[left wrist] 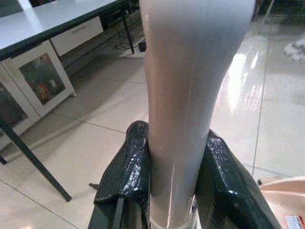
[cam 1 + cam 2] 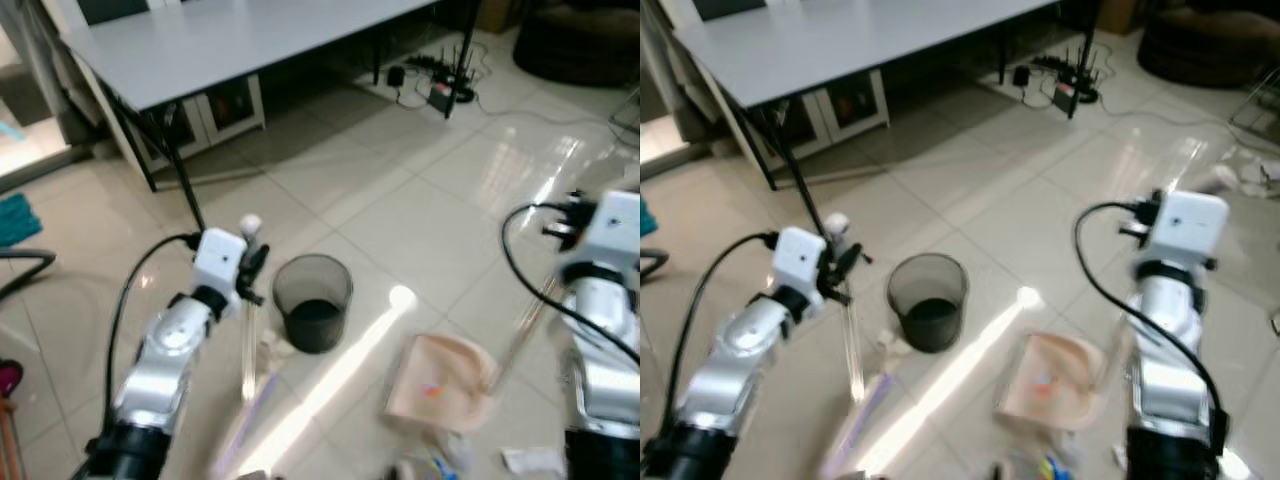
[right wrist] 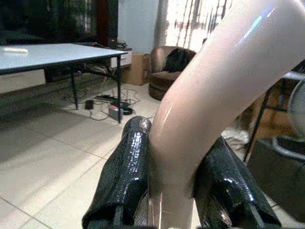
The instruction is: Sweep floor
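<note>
My left gripper (image 2: 250, 268) is shut on the pale broom handle (image 2: 247, 340), which stands nearly upright. The lilac broom head (image 2: 240, 430) rests on the tiles below it. In the left wrist view the black fingers (image 1: 133, 167) clamp the white handle (image 1: 190, 71) on both sides. My right gripper (image 2: 1145, 218) is shut on the long pale handle (image 3: 224, 81) of a beige dustpan (image 2: 440, 385), which lies on the floor between the arms with a small bit of coloured litter in it. Paper scraps (image 2: 272, 346) lie beside the broom.
A black mesh bin (image 2: 312, 300) stands between broom and dustpan. Behind it is a grey table (image 2: 230, 40) with black legs, with a white cabinet (image 2: 225, 110) under it. Cables and a power strip (image 2: 440, 85) lie at the back right. More litter (image 2: 430, 465) lies near my feet.
</note>
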### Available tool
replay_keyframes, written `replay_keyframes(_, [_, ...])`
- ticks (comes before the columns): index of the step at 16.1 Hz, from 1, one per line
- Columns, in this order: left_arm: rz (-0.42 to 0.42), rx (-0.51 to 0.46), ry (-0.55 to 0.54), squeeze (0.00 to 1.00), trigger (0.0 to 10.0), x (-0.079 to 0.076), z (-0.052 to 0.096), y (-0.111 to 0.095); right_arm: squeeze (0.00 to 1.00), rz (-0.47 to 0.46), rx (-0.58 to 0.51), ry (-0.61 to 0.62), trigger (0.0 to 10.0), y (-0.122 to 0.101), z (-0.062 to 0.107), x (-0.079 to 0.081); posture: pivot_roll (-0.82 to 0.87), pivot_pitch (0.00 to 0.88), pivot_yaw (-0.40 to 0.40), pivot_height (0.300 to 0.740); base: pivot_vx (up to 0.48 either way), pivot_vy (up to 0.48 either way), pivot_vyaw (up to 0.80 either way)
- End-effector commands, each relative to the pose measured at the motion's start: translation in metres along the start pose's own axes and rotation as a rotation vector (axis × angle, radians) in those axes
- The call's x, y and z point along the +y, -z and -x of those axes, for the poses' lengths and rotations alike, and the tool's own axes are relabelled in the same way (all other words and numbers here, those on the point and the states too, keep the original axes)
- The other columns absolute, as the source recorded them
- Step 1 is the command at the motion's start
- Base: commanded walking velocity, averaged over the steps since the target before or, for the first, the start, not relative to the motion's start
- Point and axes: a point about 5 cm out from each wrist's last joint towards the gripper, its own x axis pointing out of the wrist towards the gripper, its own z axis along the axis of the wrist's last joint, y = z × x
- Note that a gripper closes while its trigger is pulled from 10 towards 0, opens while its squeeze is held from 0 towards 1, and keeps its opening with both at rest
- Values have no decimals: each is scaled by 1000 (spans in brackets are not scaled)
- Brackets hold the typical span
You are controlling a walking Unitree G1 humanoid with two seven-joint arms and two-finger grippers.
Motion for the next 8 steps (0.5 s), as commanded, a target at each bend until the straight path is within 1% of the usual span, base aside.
replay_keyframes(1, [-19,-46,14,0,10000,-4,-3,-10,0,12,-35,32,10000,-7,1,-8,-22,80,69,740,0,-472,-581])
replay_keyframes(2, [-21,-49,14,0,10000,-3,-3,-11,0,9,-31,29,10000,-7,2,-6,-23,81,71,740,0,-472,-600])
replay_keyframes(4, [-24,-52,13,0,10000,-2,-4,-12,0,-4,-26,22,10000,-8,5,-2,-27,84,74,740,0,-476,-800])
replay_keyframes(8, [-29,-54,13,0,10000,-1,-6,-13,0,-11,-19,24,10000,-8,6,-1,-30,84,78,740,0,-476,-800])
